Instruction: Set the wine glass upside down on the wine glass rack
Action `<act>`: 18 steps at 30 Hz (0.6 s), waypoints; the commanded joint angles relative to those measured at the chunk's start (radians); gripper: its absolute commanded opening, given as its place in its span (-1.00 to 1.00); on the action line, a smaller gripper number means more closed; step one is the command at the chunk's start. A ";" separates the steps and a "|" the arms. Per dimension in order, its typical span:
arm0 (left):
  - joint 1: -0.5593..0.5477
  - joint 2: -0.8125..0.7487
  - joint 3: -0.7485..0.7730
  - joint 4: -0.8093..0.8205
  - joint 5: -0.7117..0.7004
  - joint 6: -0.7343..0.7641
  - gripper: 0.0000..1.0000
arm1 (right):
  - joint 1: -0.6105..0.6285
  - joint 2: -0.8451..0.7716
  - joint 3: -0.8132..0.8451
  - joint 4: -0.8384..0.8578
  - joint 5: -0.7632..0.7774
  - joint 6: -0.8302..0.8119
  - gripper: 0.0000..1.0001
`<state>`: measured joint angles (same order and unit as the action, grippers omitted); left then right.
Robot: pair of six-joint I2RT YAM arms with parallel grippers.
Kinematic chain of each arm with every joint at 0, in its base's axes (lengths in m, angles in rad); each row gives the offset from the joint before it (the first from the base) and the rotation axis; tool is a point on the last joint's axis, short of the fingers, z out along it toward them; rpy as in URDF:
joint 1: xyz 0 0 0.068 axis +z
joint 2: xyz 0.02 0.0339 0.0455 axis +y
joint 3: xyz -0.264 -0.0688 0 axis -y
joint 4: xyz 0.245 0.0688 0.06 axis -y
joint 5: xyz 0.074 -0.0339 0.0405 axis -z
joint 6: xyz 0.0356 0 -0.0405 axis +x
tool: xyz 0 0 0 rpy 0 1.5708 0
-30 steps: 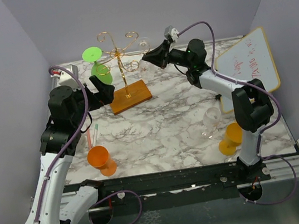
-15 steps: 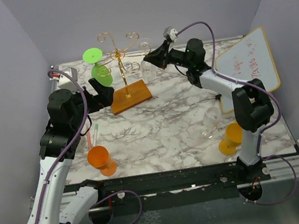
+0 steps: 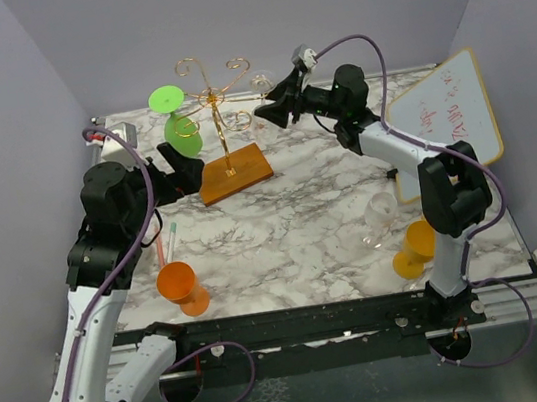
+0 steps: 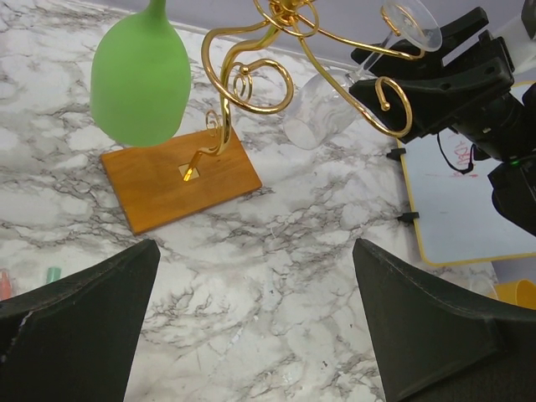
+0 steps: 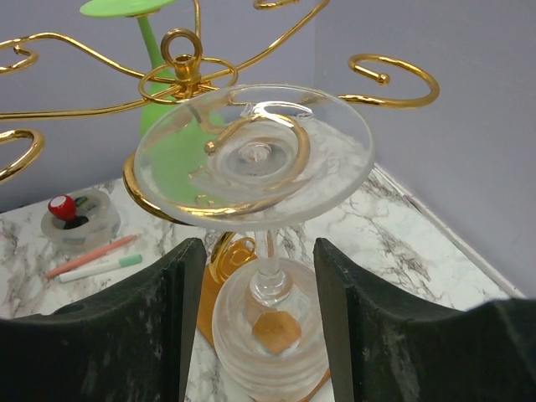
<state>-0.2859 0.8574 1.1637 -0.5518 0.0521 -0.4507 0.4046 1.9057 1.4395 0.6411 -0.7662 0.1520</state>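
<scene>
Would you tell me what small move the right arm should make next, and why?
Probably draw the right gripper straight back, away from the gold wire rack: the clear wine glass hangs upside down, its foot resting on a scroll arm, and the jaws stand open either side of the stem.

Wine glass rack [image 3: 222,132] gold, base [image 4: 167,186] orange-brown; wine glass [image 5: 268,251] clear; other glass [image 4: 140,79] green; table [image 3: 293,228] white, grey-veined marble.

Marble table [image 3: 294,233]: wine glass rack [image 3: 235,174], whiteboard [image 3: 446,119], orange cup [image 3: 178,283], markers [image 3: 168,244].

wine glass [image 5: 266,280] inverted on wine glass rack [image 3: 235,174], table [image 3: 303,226] beneath
</scene>
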 commanded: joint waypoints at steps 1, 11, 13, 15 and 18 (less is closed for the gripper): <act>-0.004 -0.015 0.059 -0.049 0.030 0.018 0.98 | 0.000 -0.060 -0.035 -0.018 -0.004 -0.009 0.23; -0.004 -0.064 0.049 -0.120 0.028 0.031 0.98 | -0.001 -0.319 -0.281 -0.085 0.192 -0.068 0.50; -0.004 -0.078 0.043 -0.137 0.038 0.030 0.98 | -0.001 -0.395 -0.344 -0.120 0.273 -0.072 0.50; -0.004 -0.092 0.039 -0.155 0.048 0.034 0.98 | -0.001 -0.482 -0.393 -0.193 0.383 -0.070 0.51; -0.004 -0.120 0.039 -0.178 0.060 0.041 0.98 | 0.000 -0.619 -0.414 -0.407 0.522 -0.059 0.51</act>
<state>-0.2859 0.7753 1.2037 -0.6704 0.0723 -0.4286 0.4049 1.4265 1.0519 0.4820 -0.4801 0.0994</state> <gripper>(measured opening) 0.988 0.756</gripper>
